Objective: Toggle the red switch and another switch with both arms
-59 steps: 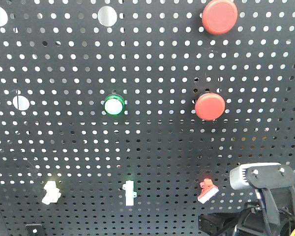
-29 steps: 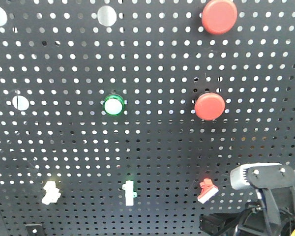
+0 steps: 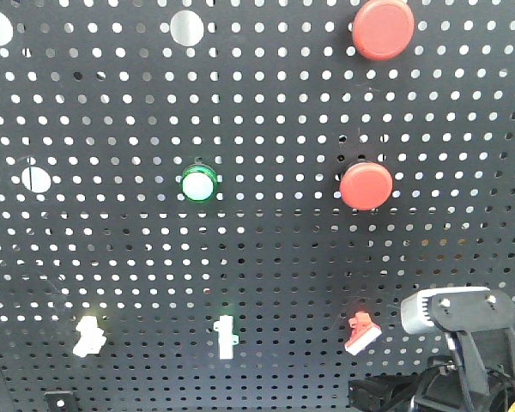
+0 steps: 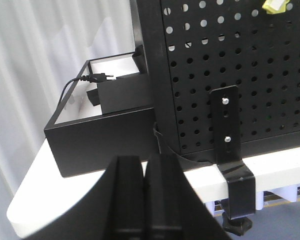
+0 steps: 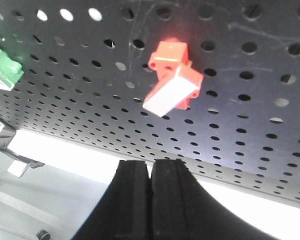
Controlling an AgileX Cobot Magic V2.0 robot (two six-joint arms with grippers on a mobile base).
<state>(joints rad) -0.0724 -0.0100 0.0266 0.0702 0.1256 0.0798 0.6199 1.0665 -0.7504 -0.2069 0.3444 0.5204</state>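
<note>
The red switch [image 3: 361,333] sits low on the right of the black pegboard [image 3: 266,257], its white lever tip tilted down-left. In the right wrist view the red switch [image 5: 172,77] hangs above my right gripper [image 5: 151,165], which is shut, empty and clear of it. The right arm's grey head [image 3: 459,311] is just right of the switch. A green-tinged switch [image 3: 227,336] and a pale one [image 3: 88,336] sit in the same row. My left gripper [image 4: 144,162] is shut and empty, low by the board's left corner, with a yellow switch [image 4: 275,5] far above it.
Two big round red buttons [image 3: 383,28] [image 3: 366,185] and a green-ringed button [image 3: 198,184] are higher on the board. A black open box [image 4: 105,125] with a cable stands left of the board. A black clamp bracket [image 4: 231,150] grips the white table edge [image 4: 285,167].
The right arm's grey head has sunk slightly in the front view. Nothing else on the board has moved.
</note>
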